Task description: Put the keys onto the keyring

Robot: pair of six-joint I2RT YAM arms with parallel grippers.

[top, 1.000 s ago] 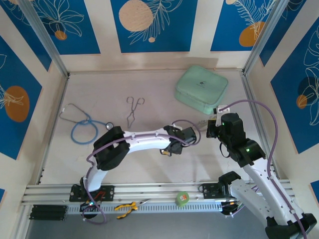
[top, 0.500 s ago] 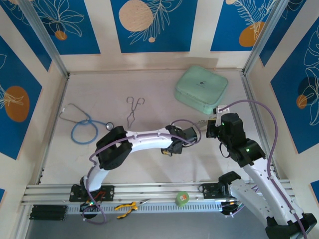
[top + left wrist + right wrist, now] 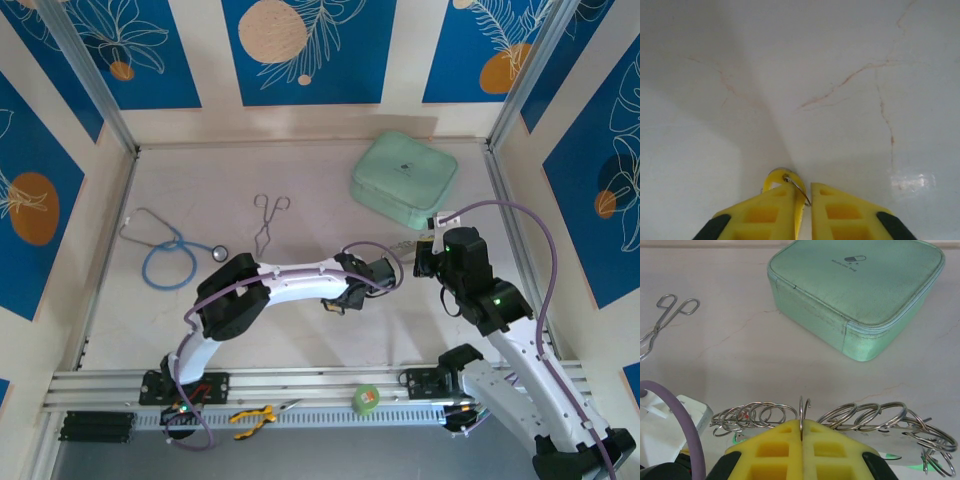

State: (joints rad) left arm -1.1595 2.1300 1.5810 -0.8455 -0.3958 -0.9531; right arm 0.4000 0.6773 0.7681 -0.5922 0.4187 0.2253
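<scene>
Green case (image 3: 860,290): pill logo, print unreadable. Left gripper (image 3: 805,200) jaws closing on yellow key (image 3: 777,178), blade hidden. Right gripper (image 3: 801,432) jaws clamp keyring (image 3: 802,407).

Left tool (image 3: 805,195) closing and right tool (image 3: 801,427) pinched closed, arms converging.

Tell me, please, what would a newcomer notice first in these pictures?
Most striking is the mint-green case at the back right of the table. Nearer the arms, the right gripper is shut on the silvery keyring, with a row of smaller rings fanned out to both sides. The left gripper, near the table's middle, is closing on a yellow key.
</scene>
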